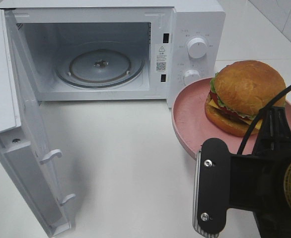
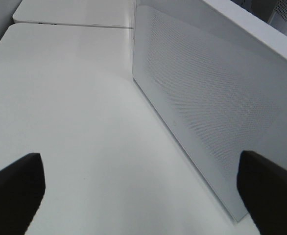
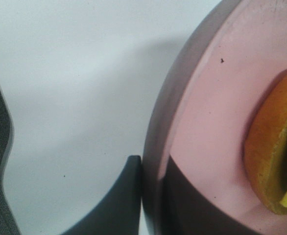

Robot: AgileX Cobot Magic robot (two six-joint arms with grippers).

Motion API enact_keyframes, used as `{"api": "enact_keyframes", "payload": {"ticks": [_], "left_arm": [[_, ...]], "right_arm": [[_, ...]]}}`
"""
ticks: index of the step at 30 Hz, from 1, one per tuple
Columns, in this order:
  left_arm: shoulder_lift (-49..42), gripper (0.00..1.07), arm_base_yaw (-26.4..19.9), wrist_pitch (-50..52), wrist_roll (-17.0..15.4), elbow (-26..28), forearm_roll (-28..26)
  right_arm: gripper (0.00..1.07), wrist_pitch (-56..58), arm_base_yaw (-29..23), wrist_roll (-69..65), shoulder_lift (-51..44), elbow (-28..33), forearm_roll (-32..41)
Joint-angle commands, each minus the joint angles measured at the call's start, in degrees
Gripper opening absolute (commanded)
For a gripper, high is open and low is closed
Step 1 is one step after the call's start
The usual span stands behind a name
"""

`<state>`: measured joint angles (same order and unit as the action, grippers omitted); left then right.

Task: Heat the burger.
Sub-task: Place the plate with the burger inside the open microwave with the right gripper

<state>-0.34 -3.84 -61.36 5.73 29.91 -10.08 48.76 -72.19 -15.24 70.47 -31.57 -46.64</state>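
Observation:
The burger [image 1: 245, 96], with a glossy golden bun, lettuce, cheese and tomato, sits on a round pink plate [image 1: 187, 116] right of the microwave. My right gripper [image 1: 273, 119] is shut on the plate's near rim. In the right wrist view one finger [image 3: 121, 200] is outside the rim of the plate [image 3: 207, 122] and the other is inside it, and the edge of the burger [image 3: 271, 147] shows. My left gripper [image 2: 141, 196] is open and empty over bare table, beside the outer face of the microwave door [image 2: 217, 103]. It is out of the high view.
The white microwave [image 1: 195, 29] stands open at the back, with its glass turntable [image 1: 100, 65] bare. Its door [image 1: 26, 148] swings out to the front left. White tabletop [image 1: 120, 163] lies between door and plate.

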Motion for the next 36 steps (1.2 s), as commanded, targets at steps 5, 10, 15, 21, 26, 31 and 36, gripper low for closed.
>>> {"api": "enact_keyframes", "payload": {"ticks": [5, 10, 15, 21, 26, 31, 36], "left_arm": [[-1.03, 1.00, -0.06, -0.23, 0.17, -0.17, -0.34], [-1.03, 1.00, -0.06, -0.23, 0.17, -0.17, -0.34], [-1.03, 1.00, -0.06, -0.23, 0.17, -0.17, -0.34], [-1.03, 1.00, -0.06, -0.23, 0.17, -0.17, -0.34], [-1.03, 1.00, -0.06, -0.23, 0.17, -0.17, -0.34], [-1.03, 1.00, -0.06, -0.23, 0.17, -0.17, -0.34], [-1.03, 1.00, -0.06, -0.23, 0.17, -0.17, -0.34]], "right_arm": [[0.02, -3.90, -0.11, 4.35, -0.34, 0.11, -5.16], [0.02, -6.70, 0.11, 9.17, -0.34, 0.11, -6.02], [0.02, -8.77, 0.11, 13.81, -0.34, 0.11, -7.22], [0.02, -13.69, 2.69, 18.39, -0.34, 0.11, -6.99], [0.02, -17.93, 7.33, 23.84, -0.34, 0.11, -6.99], [0.02, -23.09, 12.38, 33.00, -0.34, 0.11, -3.67], [0.02, -24.92, 16.73, 44.06, -0.34, 0.11, 2.46]]}}
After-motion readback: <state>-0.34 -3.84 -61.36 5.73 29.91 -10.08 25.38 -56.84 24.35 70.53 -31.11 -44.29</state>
